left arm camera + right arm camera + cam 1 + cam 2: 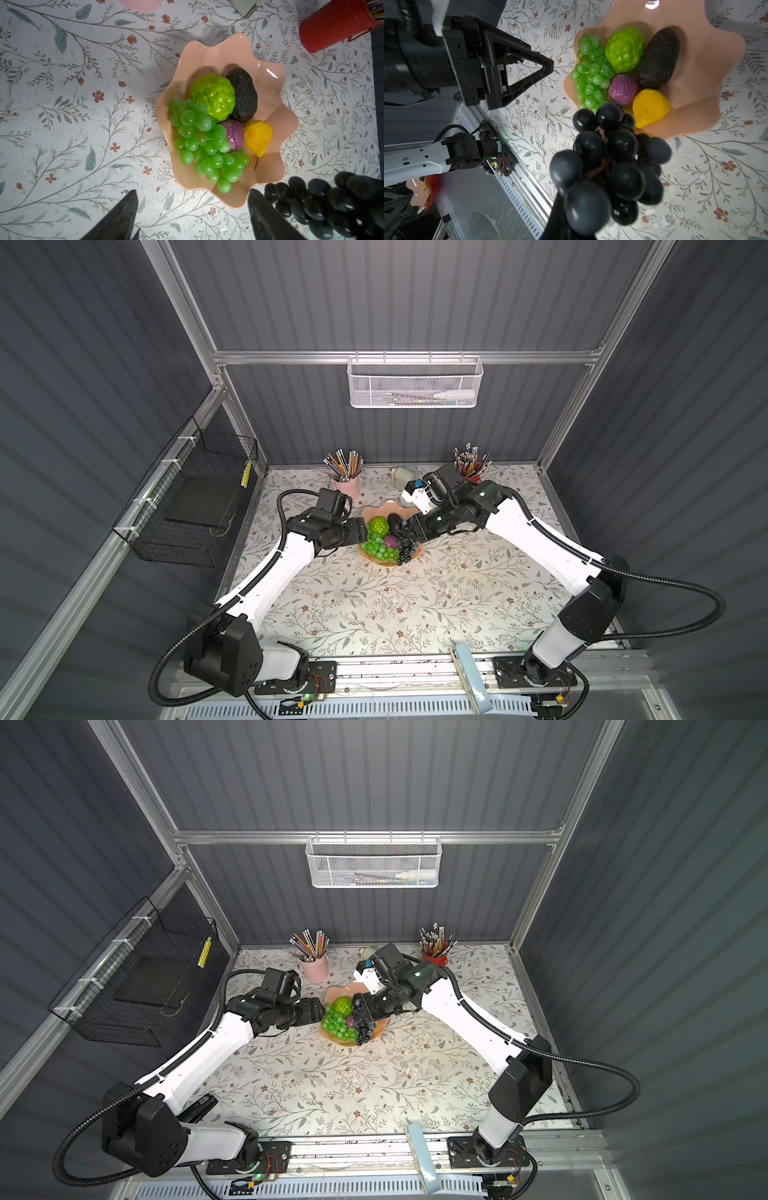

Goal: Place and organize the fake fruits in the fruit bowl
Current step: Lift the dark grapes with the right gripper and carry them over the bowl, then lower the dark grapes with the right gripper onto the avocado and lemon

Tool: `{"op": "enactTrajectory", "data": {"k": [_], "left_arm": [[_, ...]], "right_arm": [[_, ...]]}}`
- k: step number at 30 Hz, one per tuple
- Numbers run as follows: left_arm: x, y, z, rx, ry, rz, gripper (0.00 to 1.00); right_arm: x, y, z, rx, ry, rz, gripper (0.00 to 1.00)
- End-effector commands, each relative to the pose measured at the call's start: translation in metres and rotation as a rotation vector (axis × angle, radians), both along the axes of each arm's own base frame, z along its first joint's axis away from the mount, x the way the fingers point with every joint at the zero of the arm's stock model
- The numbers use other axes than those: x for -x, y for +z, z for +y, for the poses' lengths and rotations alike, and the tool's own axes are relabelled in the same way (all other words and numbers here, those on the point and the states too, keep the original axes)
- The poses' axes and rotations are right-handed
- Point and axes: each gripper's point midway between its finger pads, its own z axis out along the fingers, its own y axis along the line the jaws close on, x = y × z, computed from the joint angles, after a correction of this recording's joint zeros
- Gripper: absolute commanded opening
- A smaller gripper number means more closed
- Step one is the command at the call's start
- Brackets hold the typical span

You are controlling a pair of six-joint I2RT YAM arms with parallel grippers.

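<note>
Dark grape bunch [402,542]: hung long-axis-down from the clamped right end effector [410,529] above the near right part of the fruit bowl [390,508], over seemingly bare floor beside the yellow fruit [257,135], opposite the wide-open, empty left end effector [360,532] at the left rim.

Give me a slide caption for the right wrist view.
Right jaws hold dark blue-black plastic grape bunch over rim of scalloped peach-pink bowl.

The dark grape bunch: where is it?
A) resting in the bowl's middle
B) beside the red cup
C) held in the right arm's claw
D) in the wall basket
C: the dark grape bunch hangs clamped in the right gripper at the fruit bowl's rim.
</note>
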Motion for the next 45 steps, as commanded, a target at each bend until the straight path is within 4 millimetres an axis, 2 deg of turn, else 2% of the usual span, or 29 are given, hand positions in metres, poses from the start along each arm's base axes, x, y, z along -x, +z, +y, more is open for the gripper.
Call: {"op": "enactTrajectory", "data": {"k": [1,5,8,17,27,36,40,45], "left_arm": [[-0.004,0.013,0.003,0.007,0.021,-0.024,0.83],[-0.005,0.016,0.004,0.004,0.020,-0.032,0.84],[-0.006,0.017,0.004,-0.004,0.018,-0.036,0.84],[-0.007,0.014,0.003,0.002,0.019,-0.027,0.84],[-0.008,0.016,0.005,-0.016,0.021,-0.028,0.84],[-0.009,0.012,0.004,-0.020,0.015,-0.015,0.84],[-0.009,0.011,0.004,-0.020,0.015,-0.013,0.85],[-0.010,0.010,0.002,-0.019,0.010,-0.009,0.85]], "right_arm": [[-0.001,-0.008,0.010,-0.038,0.022,0.025,0.00],[-0.007,-0.020,0.012,-0.032,0.015,0.031,0.00],[-0.013,-0.026,0.006,-0.015,0.000,0.026,0.00],[-0.036,-0.050,-0.029,0.024,-0.052,0.035,0.00],[-0.071,-0.065,-0.033,0.043,-0.078,-0.011,0.00],[-0.095,-0.078,-0.031,0.101,-0.068,-0.051,0.00],[-0.109,-0.084,-0.038,0.150,-0.093,-0.092,0.00],[-0.121,-0.086,-0.033,0.150,-0.081,-0.131,0.00]]}}
